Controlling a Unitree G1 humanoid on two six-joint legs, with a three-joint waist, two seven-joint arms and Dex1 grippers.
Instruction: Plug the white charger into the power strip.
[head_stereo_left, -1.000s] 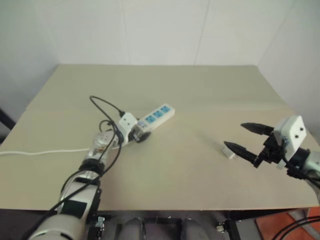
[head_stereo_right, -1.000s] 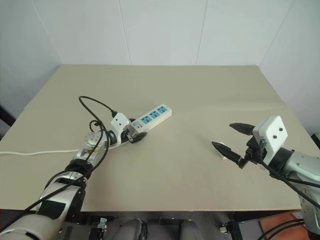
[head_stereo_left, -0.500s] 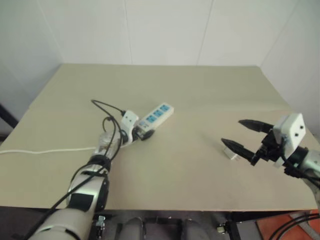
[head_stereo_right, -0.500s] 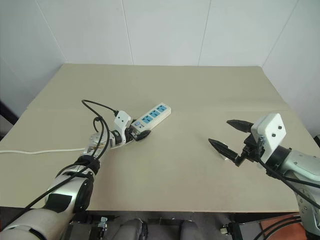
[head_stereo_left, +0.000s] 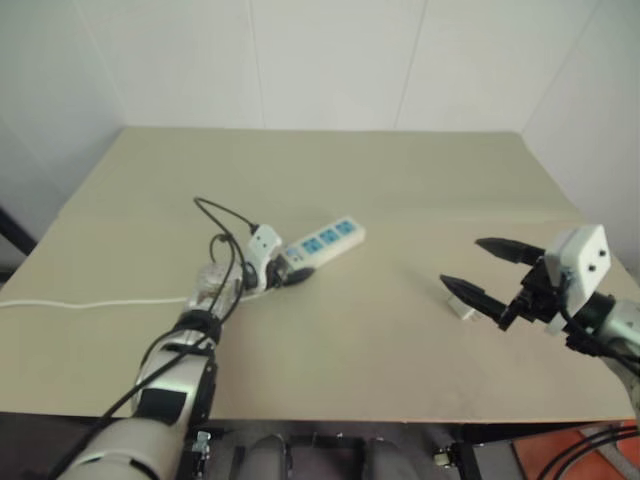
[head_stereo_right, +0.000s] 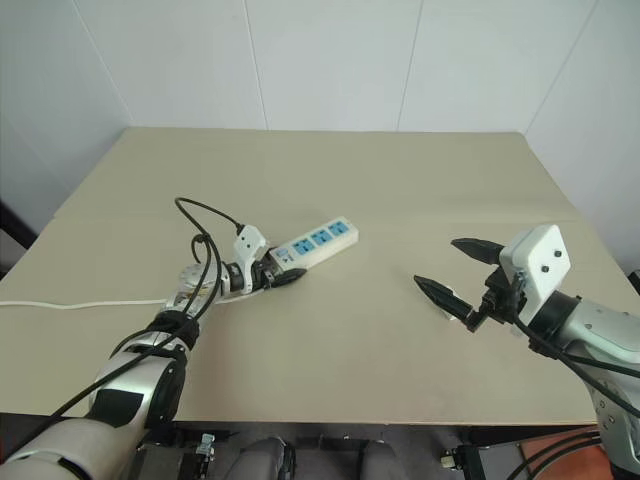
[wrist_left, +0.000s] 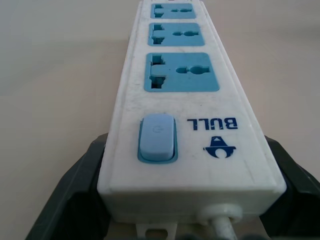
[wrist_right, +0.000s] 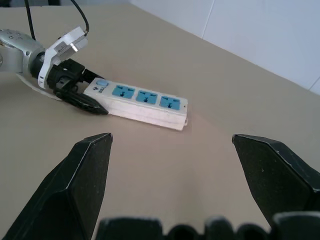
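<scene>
Left gripper (head_stereo_right: 272, 277) is clamped on the switch end of the power strip (head_stereo_right: 318, 241). My right gripper (head_stereo_right: 452, 270), fingers apart, hangs just over the white charger (head_stereo_left: 458, 306); I must grasp it squarely

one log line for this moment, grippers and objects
left gripper: shut on power strip switch end | right gripper: open, above table | white charger: on table, unplugged

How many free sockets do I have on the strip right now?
3, all empty, in a row along the power strip: one nearest the switch, one in the middle, one at the far end. The left gripper clamps the switch end.
</scene>
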